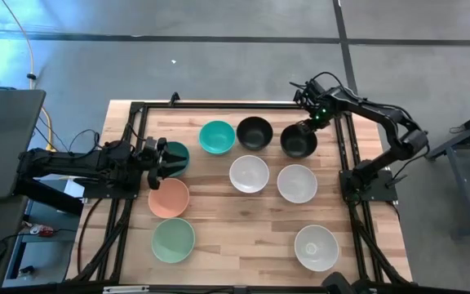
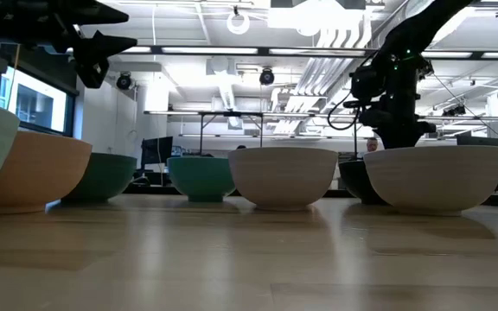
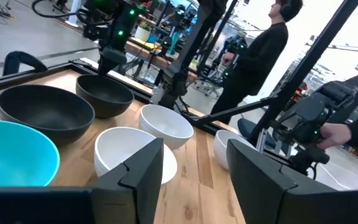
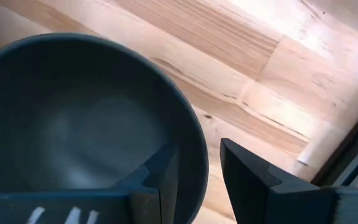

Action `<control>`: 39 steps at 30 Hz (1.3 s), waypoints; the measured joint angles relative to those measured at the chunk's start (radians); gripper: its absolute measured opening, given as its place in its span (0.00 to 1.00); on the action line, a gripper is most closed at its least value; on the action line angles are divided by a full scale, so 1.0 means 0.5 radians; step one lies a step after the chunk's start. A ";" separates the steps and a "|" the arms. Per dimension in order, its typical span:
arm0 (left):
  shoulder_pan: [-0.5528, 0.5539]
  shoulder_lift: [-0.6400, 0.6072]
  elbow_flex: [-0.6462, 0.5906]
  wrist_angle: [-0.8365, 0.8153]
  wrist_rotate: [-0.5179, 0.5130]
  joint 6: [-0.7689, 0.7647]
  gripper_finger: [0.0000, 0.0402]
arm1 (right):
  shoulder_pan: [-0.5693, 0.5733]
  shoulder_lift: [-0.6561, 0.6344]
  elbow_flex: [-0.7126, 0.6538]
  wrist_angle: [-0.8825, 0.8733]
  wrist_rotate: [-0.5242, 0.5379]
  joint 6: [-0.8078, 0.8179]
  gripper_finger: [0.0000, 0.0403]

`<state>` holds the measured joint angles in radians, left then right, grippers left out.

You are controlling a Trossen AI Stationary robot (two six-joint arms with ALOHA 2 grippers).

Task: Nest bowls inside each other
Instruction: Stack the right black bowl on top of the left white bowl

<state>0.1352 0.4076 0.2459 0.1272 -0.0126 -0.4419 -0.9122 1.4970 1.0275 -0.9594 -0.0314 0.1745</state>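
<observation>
A: What is the biggest thing here?

B: The wooden table [image 1: 243,224]. All nine bowls sit on it, each one alone. None is inside another.

A: Where are the arms?

B: The left arm comes in from the left side. Its left gripper [image 1: 160,158] hangs over the dark green bowl [image 1: 175,153] at the left edge. Its jaws are spread apart and hold nothing. The right arm bends in from the back right corner. The right gripper [image 4: 194,171] is at a black bowl [image 1: 299,141], with one finger inside the rim and one outside. The jaws look a little apart there, but I cannot tell if they squeeze the rim.

A: And the other bowls?

B: The teal bowl [image 1: 216,136] and the second black bowl [image 1: 254,132] stand in the back row. Two white bowls [image 1: 249,174] sit side by side in the middle. The peach bowl [image 1: 169,198] is just in front of the dark green one. The mint green bowl [image 1: 173,240] is nearer the front. A third white bowl [image 1: 315,247] is at the front right.
</observation>
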 joint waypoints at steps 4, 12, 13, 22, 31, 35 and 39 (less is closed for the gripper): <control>0.000 0.000 0.000 0.001 -0.005 0.000 0.41 | -0.040 0.025 0.000 -0.003 0.035 0.002 0.27; 0.000 0.000 0.000 0.000 -0.016 0.000 0.41 | -0.074 0.027 0.000 -0.006 0.047 0.011 0.27; 0.000 0.000 0.000 0.000 -0.028 0.000 0.41 | -0.074 0.027 0.000 -0.006 0.047 0.013 0.27; 0.000 0.000 0.000 0.000 -0.058 0.014 0.41 | -0.073 0.027 0.000 -0.007 -0.028 0.003 0.27; 0.000 -0.001 0.000 0.001 -0.058 0.015 0.41 | -0.073 0.027 -0.004 -0.004 -0.028 0.001 0.27; 0.000 0.000 0.000 0.001 -0.058 0.014 0.41 | -0.073 0.028 -0.056 0.006 -0.028 0.017 0.27; 0.000 -0.001 0.000 0.001 -0.058 0.014 0.41 | -0.073 0.028 -0.133 0.028 -0.028 0.063 0.27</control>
<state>0.1352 0.4074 0.2459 0.1275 -0.0416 -0.4348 -0.9485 1.5111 0.9612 -0.9456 -0.0456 0.2058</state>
